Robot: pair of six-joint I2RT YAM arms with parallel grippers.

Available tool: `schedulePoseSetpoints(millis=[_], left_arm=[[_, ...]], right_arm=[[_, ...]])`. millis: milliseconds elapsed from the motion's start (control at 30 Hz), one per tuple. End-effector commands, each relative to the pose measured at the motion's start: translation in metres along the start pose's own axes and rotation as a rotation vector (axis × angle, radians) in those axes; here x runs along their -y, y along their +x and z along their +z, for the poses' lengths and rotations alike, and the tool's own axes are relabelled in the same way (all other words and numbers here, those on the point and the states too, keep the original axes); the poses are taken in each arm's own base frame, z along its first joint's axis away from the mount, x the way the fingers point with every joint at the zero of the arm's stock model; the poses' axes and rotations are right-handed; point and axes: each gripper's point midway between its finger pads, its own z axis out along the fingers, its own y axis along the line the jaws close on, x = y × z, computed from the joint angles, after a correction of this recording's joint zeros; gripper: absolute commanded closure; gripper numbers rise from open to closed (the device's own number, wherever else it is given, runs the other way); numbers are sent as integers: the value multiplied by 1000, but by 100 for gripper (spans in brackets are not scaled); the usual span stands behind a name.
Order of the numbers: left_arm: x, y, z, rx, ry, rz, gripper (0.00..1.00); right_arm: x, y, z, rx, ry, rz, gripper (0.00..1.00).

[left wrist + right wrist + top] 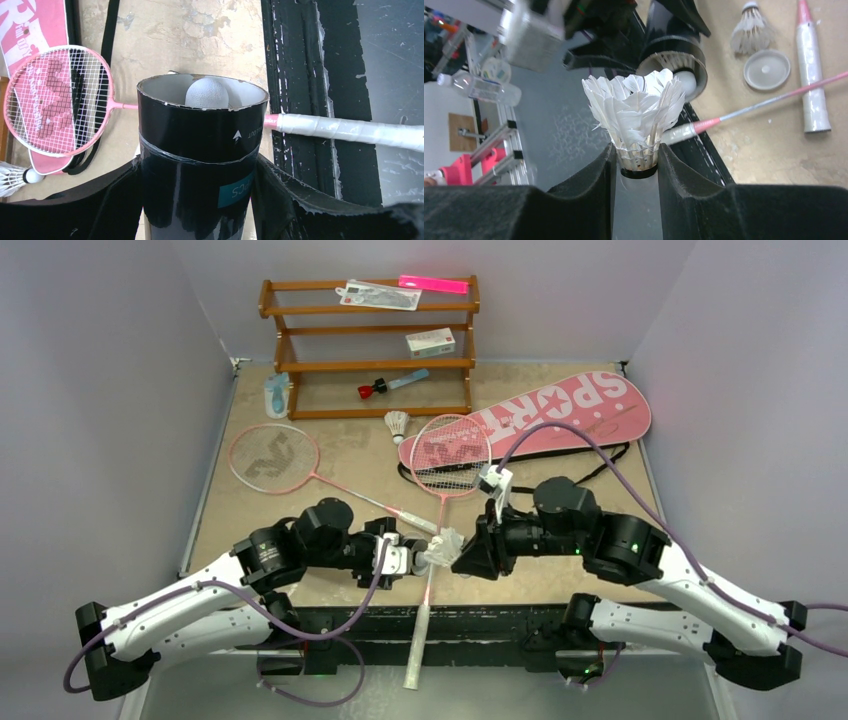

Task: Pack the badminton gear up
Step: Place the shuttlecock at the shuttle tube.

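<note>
Shuttlecock: clamped by its cork end in the right gripper, with the feathers fanning forward, away from the palm.
Right hold: jaws are closed on the base only; the feather skirt is free and looks uncrushed.
Black tube: pinched across its body by the left gripper, open mouth pointing away from that hand and toward the right one.
Gap: from the right hand, the mouth sits just past the feather tips, a little up and to the right; the feathers are not yet inside.
Inside the mouth: a rounded white cork shows, so one shuttlecock seems already loaded.
Step in hand: probably feeding this one in feathers first.
Doing it well: bring the skirt square onto the bore before pushing. Ease in slowly so that no feather tip catches the rim, and nest the skirt over the waiting cork. Keep the left clamp firm, and let go only once it is seated.
Under the tube: a racket handle crosses beneath it.
Beyond the tube: a loose shuttlecock and a round cap lie on the table.
Farthest: the pink bag, well apart from both hands.
</note>
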Motion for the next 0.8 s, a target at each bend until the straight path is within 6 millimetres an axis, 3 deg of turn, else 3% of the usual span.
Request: schedulePoseSetpoints(millis=[0, 267, 767], left_arm=[[-1, -14, -3, 50, 15, 17, 65], [5, -15, -4, 68, 41, 34, 65], [9, -20, -4, 97, 90, 34, 65]], right_arm=[[0, 22, -3, -63, -30, -5, 68], [13, 33, 10, -71, -12, 7, 68], [8, 37, 33, -85, -84, 45, 69]])
